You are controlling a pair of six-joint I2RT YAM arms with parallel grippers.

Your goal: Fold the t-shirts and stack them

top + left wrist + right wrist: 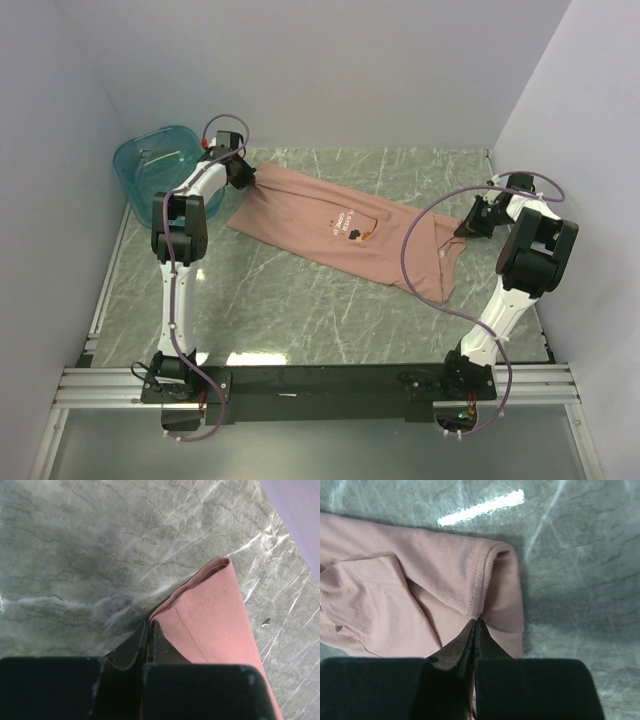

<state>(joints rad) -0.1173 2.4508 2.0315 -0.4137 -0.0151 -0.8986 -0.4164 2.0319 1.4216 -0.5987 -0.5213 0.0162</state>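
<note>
One pink t-shirt (340, 225). One teal tub (130, 165). Two robot hands, the left hand (245, 178) and the right hand (468, 225). One marble tabletop (300, 310).

The left arm (182, 235) rises from the near edge of the surface (300, 300) and stretches toward its far left corner. The left hand (243, 176) is low, fingers pressed together on one end of the t-shirt (320, 220). The right arm (520, 275) folds by the right edge, and the right hand (468, 224) is pinched closed on the other end.
</note>
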